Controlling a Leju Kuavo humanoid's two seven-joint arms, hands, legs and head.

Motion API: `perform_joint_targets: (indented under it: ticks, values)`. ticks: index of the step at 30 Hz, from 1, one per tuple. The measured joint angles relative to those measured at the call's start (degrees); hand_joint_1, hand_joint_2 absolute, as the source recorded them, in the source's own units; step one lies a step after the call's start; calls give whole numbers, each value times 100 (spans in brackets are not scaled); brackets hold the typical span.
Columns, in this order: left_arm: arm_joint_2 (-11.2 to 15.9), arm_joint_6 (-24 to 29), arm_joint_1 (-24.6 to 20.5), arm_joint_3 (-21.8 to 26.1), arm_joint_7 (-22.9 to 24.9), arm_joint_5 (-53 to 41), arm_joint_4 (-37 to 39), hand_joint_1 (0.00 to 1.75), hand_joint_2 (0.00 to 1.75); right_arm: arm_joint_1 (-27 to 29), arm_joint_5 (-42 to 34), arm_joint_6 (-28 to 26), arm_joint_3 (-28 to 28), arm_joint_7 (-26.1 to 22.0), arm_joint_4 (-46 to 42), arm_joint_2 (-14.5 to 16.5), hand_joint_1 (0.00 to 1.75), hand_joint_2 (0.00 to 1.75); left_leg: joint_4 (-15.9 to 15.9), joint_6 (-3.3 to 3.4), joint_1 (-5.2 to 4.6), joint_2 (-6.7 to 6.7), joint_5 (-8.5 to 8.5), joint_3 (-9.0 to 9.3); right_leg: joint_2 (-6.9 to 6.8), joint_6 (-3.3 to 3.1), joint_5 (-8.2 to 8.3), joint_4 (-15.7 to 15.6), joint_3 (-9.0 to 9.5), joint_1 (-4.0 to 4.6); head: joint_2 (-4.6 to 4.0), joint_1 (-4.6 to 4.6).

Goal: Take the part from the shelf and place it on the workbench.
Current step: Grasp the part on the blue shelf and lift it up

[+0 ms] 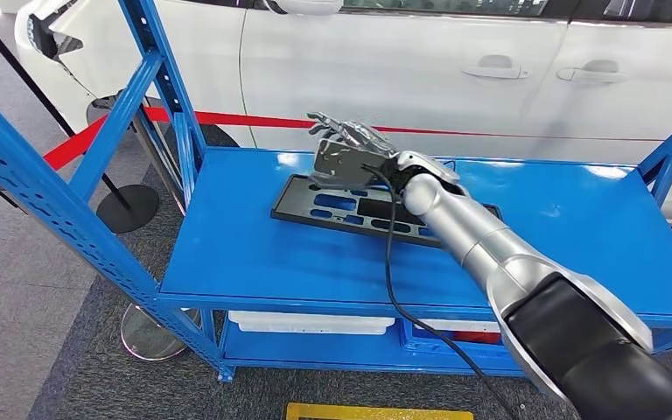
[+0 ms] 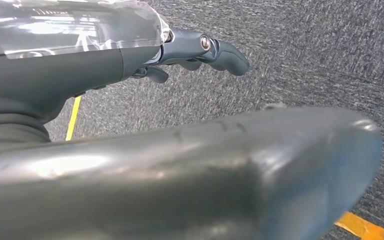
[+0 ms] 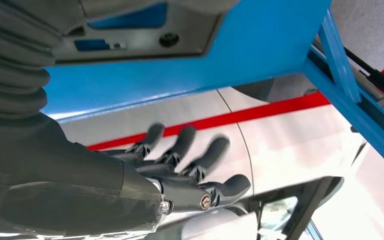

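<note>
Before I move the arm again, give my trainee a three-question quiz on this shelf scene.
1. True or false: the right hand already grips the black slotted panel.
2. What does the panel lie on? A) grey carpet B) blue shelf top C) white car
3. Fill in: the left hand hangs over the grey ______.

Key: 1. False; it hovers open above the panel. 2. B. 3. carpet.

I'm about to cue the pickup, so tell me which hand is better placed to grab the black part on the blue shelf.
Right. The right hand hovers open over the black part on the shelf. The left hand hangs over grey carpet, away from the shelf.
</note>
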Motion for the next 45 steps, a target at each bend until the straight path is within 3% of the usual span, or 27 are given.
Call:
perform_joint_targets:
  ticks: [21,31,42,45]
  values:
    - [-1,49,12,-100,-30,-15,0,0,0,230,111,129,92,148,147,-121,0,0,0,0,0,0,0,0,-1,1,0,1,1,1,0,0]
    - [-1,66,-1,-218,13,-77,0,0,0,807,874,-760,694,485,945,363,0,0,-3,-1,3,0,0,1,-2,-4,-7,3,0,3,0,0]
    - [-1,66,-2,-246,48,-98,0,0,0,915,951,-875,796,579,1168,544,0,0,-4,-2,3,0,-1,2,-2,-7,-10,4,0,3,0,0]
    - [-1,78,-8,-272,98,-100,0,0,0,959,1072,-1035,842,602,1327,703,0,131,-4,-4,3,2,-3,7,-1,-9,-12,5,2,2,0,0]
